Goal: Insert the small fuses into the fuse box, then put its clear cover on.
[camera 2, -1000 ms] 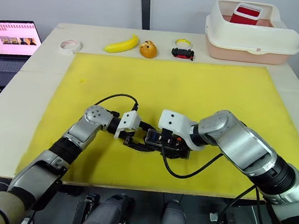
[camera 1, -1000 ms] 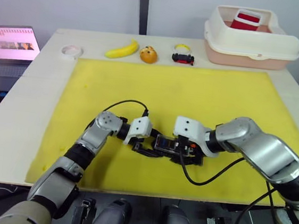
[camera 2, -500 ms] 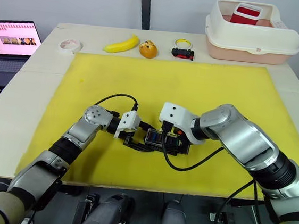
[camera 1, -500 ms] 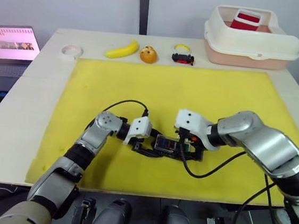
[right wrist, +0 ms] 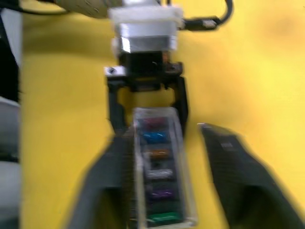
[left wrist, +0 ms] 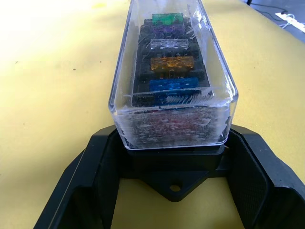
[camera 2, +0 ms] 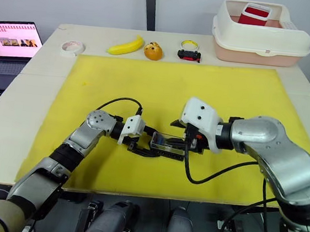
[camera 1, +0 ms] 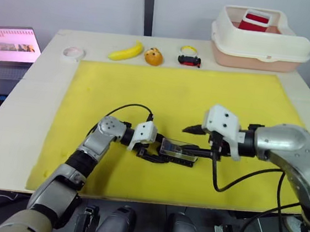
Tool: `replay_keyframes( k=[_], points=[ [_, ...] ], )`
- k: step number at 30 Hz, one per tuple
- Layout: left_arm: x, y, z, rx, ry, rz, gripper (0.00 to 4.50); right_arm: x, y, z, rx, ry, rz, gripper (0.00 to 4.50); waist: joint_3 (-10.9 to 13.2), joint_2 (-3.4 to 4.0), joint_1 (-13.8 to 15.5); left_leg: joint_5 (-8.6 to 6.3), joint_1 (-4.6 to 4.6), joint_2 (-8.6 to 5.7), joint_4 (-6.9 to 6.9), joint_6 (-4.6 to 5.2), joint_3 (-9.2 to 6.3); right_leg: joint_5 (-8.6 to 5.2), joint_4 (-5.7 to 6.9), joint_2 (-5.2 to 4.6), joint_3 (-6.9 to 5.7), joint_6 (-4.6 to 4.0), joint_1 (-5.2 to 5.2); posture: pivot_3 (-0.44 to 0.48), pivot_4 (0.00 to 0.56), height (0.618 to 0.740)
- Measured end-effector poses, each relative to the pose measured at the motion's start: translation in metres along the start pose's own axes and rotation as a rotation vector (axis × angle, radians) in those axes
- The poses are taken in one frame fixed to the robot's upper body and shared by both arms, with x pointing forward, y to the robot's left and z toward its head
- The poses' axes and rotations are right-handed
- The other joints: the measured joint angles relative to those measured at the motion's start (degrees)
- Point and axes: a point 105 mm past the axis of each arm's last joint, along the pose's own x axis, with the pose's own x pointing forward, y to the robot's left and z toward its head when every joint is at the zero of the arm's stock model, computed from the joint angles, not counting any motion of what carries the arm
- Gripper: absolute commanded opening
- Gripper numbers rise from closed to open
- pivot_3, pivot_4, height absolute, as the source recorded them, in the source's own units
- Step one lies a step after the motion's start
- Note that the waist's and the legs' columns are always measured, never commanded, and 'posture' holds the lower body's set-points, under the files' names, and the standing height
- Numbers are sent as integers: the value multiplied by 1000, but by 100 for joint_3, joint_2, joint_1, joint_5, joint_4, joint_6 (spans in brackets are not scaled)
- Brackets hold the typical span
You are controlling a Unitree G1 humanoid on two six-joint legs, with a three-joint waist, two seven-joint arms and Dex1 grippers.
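Clear cover [left wrist: 171,62] sits on fuse box [camera 1: 178,151], mid-near on yellow mat [camera 1: 229,96]; small fuses [left wrist: 167,62] seated in slots beneath; I judge task at final step, cover placed; left gripper [camera 1: 152,152] brackets box's left end, fingers touching or just beside it, can't tell which; right gripper [camera 1: 197,140] partly open and closing, at box's right end, holding nothing; next I check cover seats fully, press if not, then release.
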Motion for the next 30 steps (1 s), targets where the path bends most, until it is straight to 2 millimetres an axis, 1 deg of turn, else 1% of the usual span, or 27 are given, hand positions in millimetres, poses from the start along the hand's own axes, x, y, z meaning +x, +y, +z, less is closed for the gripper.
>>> replay_keyframes(
  k=[1,7,12,19,23,25,26,27,29,30],
  points=[
    [0,0,0,0,0,0,2543,1,0,1,5,-19,-7,35,0,0,0,0,0,0,0,0,0,0,0,0,0,0,0,0,150,740],
    [0,0,0,0,-1,-3,2543,6,-2,-3,41,-105,-68,35,0,0,-1,0,0,0,0,0,0,0,-1,0,0,0,1,0,150,740],
    [0,0,0,1,0,-4,2543,8,-10,-8,49,-125,-126,35,0,0,-3,0,1,0,0,0,0,0,0,1,0,0,1,0,150,740],
    [0,0,0,1,0,-4,2543,13,-15,-14,83,-133,-139,35,0,0,-4,0,1,0,0,0,0,0,0,1,0,0,1,0,150,740],
    [0,0,0,1,0,-4,2543,16,-16,-12,106,-158,-137,35,0,0,-3,0,1,0,0,0,-1,0,0,1,0,0,1,0,150,740],
    [0,0,0,1,0,-5,2543,19,-14,-20,133,-138,-126,35,0,0,-3,0,1,0,0,0,-1,0,-1,1,0,0,2,0,150,740],
    [0,0,0,0,0,-5,2543,22,-10,-30,157,-111,-111,35,-1,-1,-2,0,2,0,0,0,-1,0,-1,1,0,0,2,0,150,740],
    [1,0,0,1,4,-6,2543,29,0,-50,193,-41,-77,35,-1,-1,-2,0,2,0,-1,0,-1,0,0,2,0,0,2,0,150,740],
    [0,-1,-3,-4,14,-6,2543,33,5,-55,145,-16,-68,35,-21,17,-18,0,7,-1,-1,0,4,0,-1,1,3,0,5,0,150,740],
    [1,-1,-4,-6,19,-7,2543,34,6,-57,110,4,-65,35,-55,11,-14,-1,17,0,-5,2,3,-2,-3,2,2,2,17,0,150,740]
  ],
)
